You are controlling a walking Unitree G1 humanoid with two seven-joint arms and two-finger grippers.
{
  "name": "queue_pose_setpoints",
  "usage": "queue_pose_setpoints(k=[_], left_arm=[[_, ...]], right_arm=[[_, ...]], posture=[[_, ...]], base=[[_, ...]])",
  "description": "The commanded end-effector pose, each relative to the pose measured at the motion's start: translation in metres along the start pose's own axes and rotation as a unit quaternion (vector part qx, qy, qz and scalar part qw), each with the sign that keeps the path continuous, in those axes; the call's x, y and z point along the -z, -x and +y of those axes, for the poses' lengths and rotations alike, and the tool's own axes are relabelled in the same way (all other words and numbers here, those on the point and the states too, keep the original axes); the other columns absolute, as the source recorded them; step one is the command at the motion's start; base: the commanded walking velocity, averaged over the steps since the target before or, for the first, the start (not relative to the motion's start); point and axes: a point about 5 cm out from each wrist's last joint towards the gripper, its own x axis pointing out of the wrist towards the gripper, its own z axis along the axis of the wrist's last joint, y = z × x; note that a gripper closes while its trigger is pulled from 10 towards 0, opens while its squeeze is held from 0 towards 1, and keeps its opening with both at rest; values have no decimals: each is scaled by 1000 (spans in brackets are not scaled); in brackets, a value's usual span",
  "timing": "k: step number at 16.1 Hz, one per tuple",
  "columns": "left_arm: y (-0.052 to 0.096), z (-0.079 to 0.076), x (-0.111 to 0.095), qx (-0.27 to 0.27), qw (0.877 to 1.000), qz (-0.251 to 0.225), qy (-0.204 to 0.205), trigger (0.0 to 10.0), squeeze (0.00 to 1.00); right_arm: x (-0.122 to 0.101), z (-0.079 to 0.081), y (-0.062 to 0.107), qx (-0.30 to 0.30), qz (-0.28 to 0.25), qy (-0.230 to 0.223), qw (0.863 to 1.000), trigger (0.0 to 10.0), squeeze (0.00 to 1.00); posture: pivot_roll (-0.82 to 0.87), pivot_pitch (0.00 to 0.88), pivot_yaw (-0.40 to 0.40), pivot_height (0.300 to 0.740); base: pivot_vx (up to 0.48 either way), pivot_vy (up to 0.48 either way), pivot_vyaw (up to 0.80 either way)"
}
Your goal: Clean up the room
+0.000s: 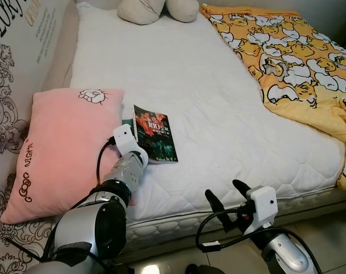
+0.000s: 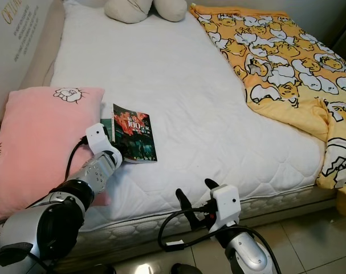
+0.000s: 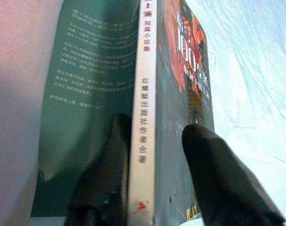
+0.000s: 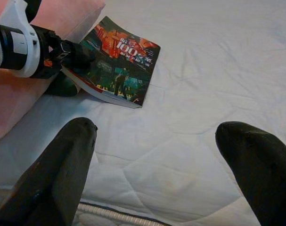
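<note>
Right end effector (image 1: 225, 200) hangs off the near edge of the bed (image 1: 230, 103), just in front of the mattress side, fingers spread wide, nothing between them. Right wrist view: both fingers (image 4: 62, 169) apart over bare white quilting, book (image 4: 117, 63) further ahead.

Left arm reaches in from the near left across the pillow's corner. Left end effector (image 1: 139, 149) is at the near end of the book (image 1: 155, 135). Left wrist view: the two black fingers (image 3: 105, 174) straddle the white spine, one on the green back cover side, one on the front cover side, pinching the book at its near edge. Book looks raised on its spine side, cover tilted toward the open mattress; far end resting on the bed.

Book sits on the left part of the mattress, just beside the pink pillow (image 1: 61, 148), touching or nearly touching its right edge; cannot tell which. Cover is dark with red and "100" printed on it.

Pillow lies along the left bed edge against the printed wall panel (image 1: 16, 74).

Mid bed: bare white quilted mattress.

Far right: yellow blanket (image 1: 292, 54) with a cartoon print, bunched, draping over the right edge.

Far end: beige plush toy (image 1: 155, 8) at the head of the bed, partly cut off.
</note>
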Motion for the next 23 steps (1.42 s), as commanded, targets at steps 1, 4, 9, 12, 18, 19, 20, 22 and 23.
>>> queue_pose_setpoints(k=[1,4,9,12,18,19,20,22,23], left_arm=[[0,-2,7,5,1000,14,-8,0,0],[0,-4,10,12,1000,20,-11,0,0],[0,-20,11,49,998,24,-17,0,0],[1,-49,1,106,994,14,-16,0,0],[10,-113,-31,241,969,3,60,0,0],[11,-117,-41,250,963,3,103,0,0],[10,-110,-47,235,965,-3,120,0,0],[3,-80,-44,165,978,-4,130,0,0],[-1,-50,-36,103,986,-2,132,0,0]], right_arm=[[4,-2,2,6,6,-1,1000,10000,0],[6,0,2,4,8,-1,1000,10000,0],[6,-4,3,9,10,-1,1000,10000,0],[8,-5,4,12,12,-3,1000,10000,0],[12,-6,-2,10,16,-4,1000,10000,0],[12,-5,-4,7,15,-3,1000,10000,0],[12,-5,-6,5,14,-2,1000,10000,0],[11,-5,-7,1,14,-1,1000,10000,0],[11,-5,-7,-1,15,0,1000,10000,0]], posture=[[-163,37,-66,740],[-164,33,-63,740],[-173,42,-60,740],[-170,45,-59,740],[-143,32,-69,740],[-139,30,-72,740],[-135,29,-75,740],[-134,29,-77,740],[-135,31,-83,740]], base=[[0,0,0],[0,0,0],[0,0,0],[0,0,0],[0,0,0],[0,0,0],[0,0,0],[0,0,0],[0,0,0]])
